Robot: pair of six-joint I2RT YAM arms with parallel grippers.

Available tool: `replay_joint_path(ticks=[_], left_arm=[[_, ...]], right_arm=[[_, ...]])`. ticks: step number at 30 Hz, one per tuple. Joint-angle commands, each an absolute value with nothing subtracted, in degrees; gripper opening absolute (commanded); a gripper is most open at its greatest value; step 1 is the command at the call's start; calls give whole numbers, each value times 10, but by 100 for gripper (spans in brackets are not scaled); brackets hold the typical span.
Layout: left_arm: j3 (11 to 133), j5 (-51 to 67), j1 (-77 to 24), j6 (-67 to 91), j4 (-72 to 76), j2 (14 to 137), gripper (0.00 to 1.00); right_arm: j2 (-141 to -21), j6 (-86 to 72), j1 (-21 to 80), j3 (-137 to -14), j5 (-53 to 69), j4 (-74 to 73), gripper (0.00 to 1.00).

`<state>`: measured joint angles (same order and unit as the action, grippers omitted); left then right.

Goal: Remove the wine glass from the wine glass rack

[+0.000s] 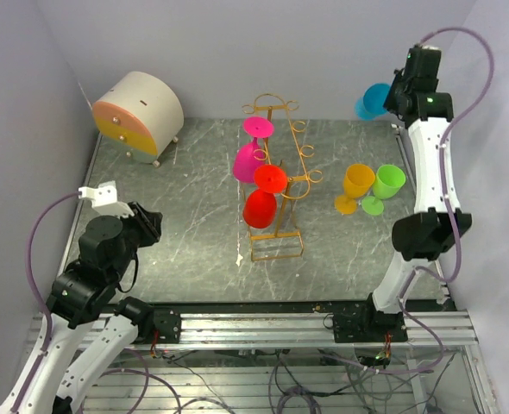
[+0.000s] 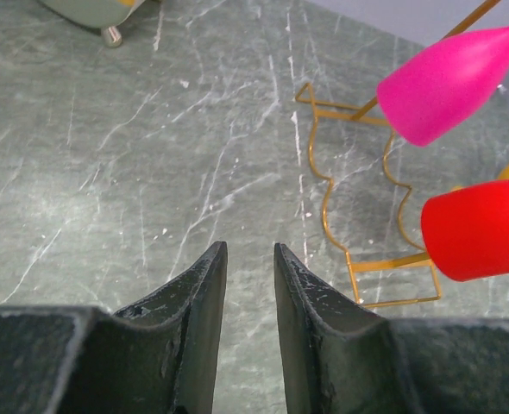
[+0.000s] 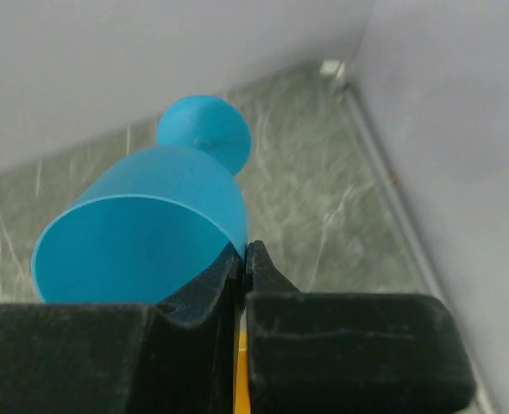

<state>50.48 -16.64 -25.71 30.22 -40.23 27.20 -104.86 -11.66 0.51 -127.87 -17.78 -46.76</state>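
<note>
The orange glass [image 1: 357,181] and green glass [image 1: 388,181] stand on the tabletop [image 1: 194,250] right of the rack [image 1: 276,246]. The right tool [image 3: 244,254], clamped on its rim, holds the blue glass [image 3: 142,216] far right. The pink glass [image 1: 248,159] and red glass [image 1: 260,207] hang there, not yet removed. The left tool [image 2: 249,250] is part-open and empty.

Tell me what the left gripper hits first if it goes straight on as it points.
Most likely the back wall: the left gripper aims nearly level, well above the marble, with the rack, the pink glass and the red glass off to the right. Depth is unclear from the wrist view.
</note>
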Motion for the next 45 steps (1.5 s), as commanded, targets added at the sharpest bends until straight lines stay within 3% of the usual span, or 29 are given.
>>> replay_joint_path(ticks=[1, 16, 33, 41, 45], left_arm=[[491, -190, -258, 289, -389, 260, 39], [488, -180, -258, 284, -391, 281, 38], [488, -182, -258, 285, -393, 285, 38], [489, -189, -258, 286, -395, 286, 39], [489, -193, -258, 288, -396, 282, 39]], right_arm=[[-1102, -175, -26, -1272, -16, -552, 0], [-1200, -163, -48, -1206, 7, -567, 0], [-1251, -146, -11, -1239, -25, -581, 0], [-1217, -153, -1, -1264, -38, -578, 24], [-1190, -158, -1, -1280, -29, -578, 28]])
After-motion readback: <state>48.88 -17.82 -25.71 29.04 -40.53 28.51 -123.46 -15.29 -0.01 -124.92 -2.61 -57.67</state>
